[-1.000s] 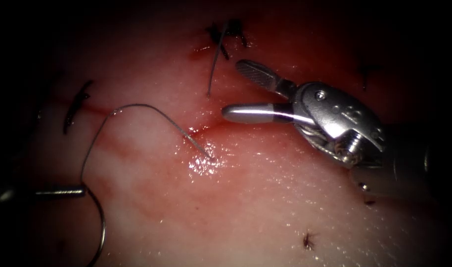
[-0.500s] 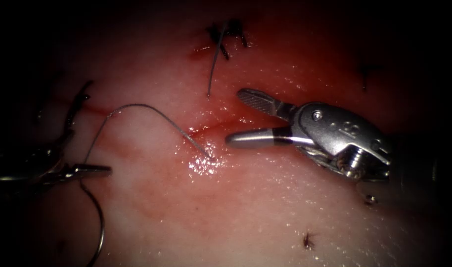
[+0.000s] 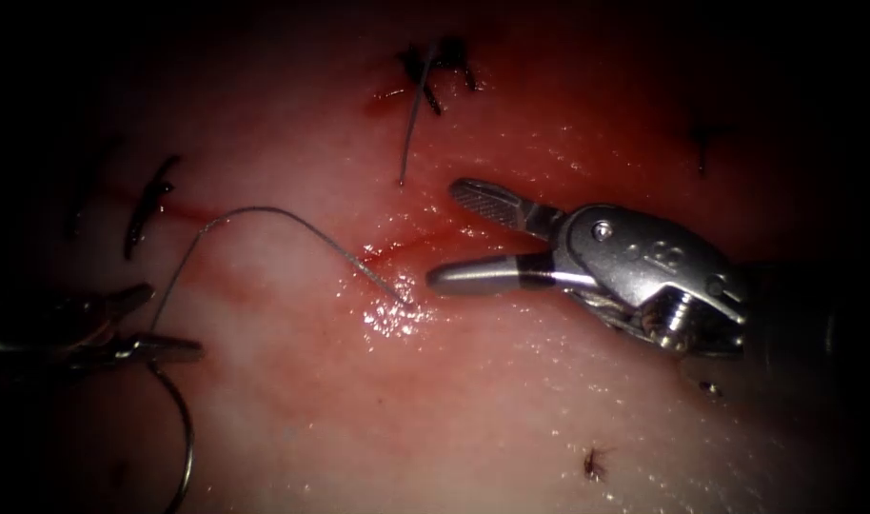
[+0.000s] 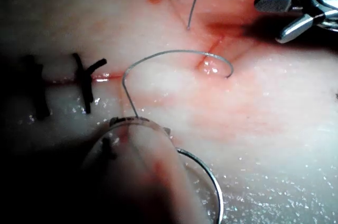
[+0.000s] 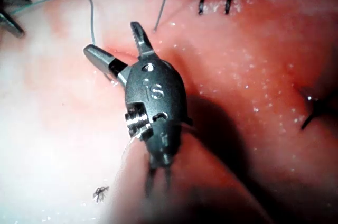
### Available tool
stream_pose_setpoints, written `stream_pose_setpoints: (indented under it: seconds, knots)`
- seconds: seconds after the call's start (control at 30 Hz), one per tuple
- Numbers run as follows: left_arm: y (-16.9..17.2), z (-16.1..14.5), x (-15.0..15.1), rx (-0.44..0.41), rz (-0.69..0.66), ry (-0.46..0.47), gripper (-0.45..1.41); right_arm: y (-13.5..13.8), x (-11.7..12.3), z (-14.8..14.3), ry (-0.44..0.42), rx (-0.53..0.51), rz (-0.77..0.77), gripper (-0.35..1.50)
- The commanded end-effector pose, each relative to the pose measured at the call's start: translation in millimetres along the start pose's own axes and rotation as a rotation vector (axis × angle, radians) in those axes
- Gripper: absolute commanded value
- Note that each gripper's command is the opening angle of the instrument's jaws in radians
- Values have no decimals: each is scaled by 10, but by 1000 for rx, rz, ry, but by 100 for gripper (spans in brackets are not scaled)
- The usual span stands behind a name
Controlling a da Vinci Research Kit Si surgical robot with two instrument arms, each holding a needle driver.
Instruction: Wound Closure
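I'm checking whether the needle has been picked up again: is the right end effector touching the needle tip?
Apart. The endoscope view shows tissue between the open right end effector and the needle tip.

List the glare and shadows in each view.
Endoscope view: glare on wet tissue by the thread; dim edges hide whether the left pincer grips the needle, which lies outside the tissue. Right wrist view: the open, empty right pincer shadows the tissue. Left wrist view: glint on the needle.
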Motion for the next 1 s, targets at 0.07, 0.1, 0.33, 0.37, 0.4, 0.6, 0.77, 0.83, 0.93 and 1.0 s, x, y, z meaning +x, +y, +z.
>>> stream_pose_setpoints:
  seconds: [0.07, 0.1, 0.33, 0.37, 0.4, 0.6, 0.77, 0.83, 0.93, 1.0]
  knots:
    - [2, 8, 0, -7, -5, -8, -18, -6, -9, 6, -3, 3, 0, 123]
    - [1, 7, 3, -12, 0, 6, -45, -6, -9, 6, -3, 3, 0, 121]
    - [0, -11, 20, -55, 115, 181, -45, -7, -11, 1, 0, 7, -2, 108]
    - [0, -14, 23, -58, 134, 200, -45, -7, -12, -1, -4, 11, -16, 67]
    - [1, -17, 26, -58, 154, 218, -45, -6, -12, -2, -21, 17, -55, 20]
    - [13, -36, 48, -39, 279, 338, -45, 15, -16, 8, -28, 10, -318, -35]
    - [36, -33, 65, -36, 372, 385, -45, 25, -42, 36, -53, 86, -357, -35]
    - [44, -26, 71, -42, 379, 391, -45, 24, -51, 45, -44, 112, -365, -35]
    - [51, -12, 80, -30, 381, 397, -45, 18, -62, 58, -18, 162, -375, -35]
    - [52, -3, 85, -17, 388, 400, -45, 12, -65, 65, 0, 198, -378, -35]
